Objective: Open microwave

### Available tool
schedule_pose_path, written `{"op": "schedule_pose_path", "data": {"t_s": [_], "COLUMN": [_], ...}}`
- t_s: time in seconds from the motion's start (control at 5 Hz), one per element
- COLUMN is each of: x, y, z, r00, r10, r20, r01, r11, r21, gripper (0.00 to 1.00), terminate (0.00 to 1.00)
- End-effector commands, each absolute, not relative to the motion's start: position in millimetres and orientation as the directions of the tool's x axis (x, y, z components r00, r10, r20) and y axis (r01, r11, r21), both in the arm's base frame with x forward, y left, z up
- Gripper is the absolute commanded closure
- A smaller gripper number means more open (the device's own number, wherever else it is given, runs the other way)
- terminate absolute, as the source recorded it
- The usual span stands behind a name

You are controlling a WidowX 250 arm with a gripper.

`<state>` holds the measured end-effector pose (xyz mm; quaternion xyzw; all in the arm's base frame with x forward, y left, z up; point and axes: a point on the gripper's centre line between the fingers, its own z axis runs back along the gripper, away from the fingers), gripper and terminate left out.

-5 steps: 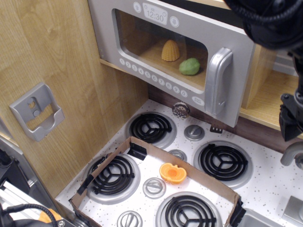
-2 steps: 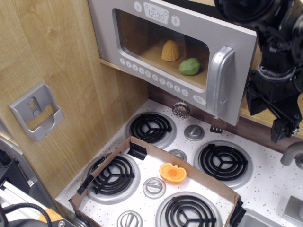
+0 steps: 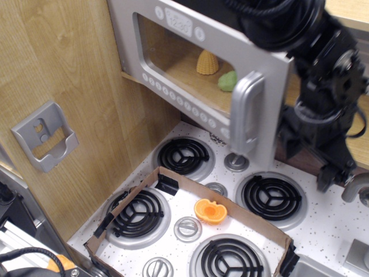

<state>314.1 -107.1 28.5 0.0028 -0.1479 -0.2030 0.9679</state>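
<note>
The grey microwave (image 3: 173,34) hangs at the top, above the stove. Its door with the clear window stands partly swung out toward me, hinged on the left. The chunky silver handle (image 3: 245,112) sits on the door's free right edge. A yellow toy (image 3: 207,62) and a green toy (image 3: 228,81) lie inside. My black gripper (image 3: 308,158) is just right of and behind the door's free edge, fingers spread apart. Its left finger (image 3: 288,135) is close against the back of the door edge. It holds nothing that I can see.
Below is a white toy stove (image 3: 323,231) with black burners and silver knobs. A cardboard tray (image 3: 242,210) lies on it, holding an orange toy (image 3: 210,210). A grey holder (image 3: 45,135) is on the left wooden wall. A silver faucet (image 3: 354,187) is at the right edge.
The arm came in from the right and moved behind the door's right edge. The door has swung out toward me and to the left, with the handle shifted left.
</note>
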Motion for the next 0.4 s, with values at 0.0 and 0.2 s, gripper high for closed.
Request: {"op": "schedule_pose_path", "data": {"t_s": [0.0, 0.2], "x": [280, 267], "y": [-77, -62], "z": [33, 28], "r00": [0.896, 0.909], "r10": [-0.268, -0.235], "r20": [0.355, 0.344], "r01": [0.247, 0.221], "r11": [0.964, 0.972], "r21": [0.104, 0.08], "gripper": [0.0, 0.0], "terminate": [0.0, 1.0]}}
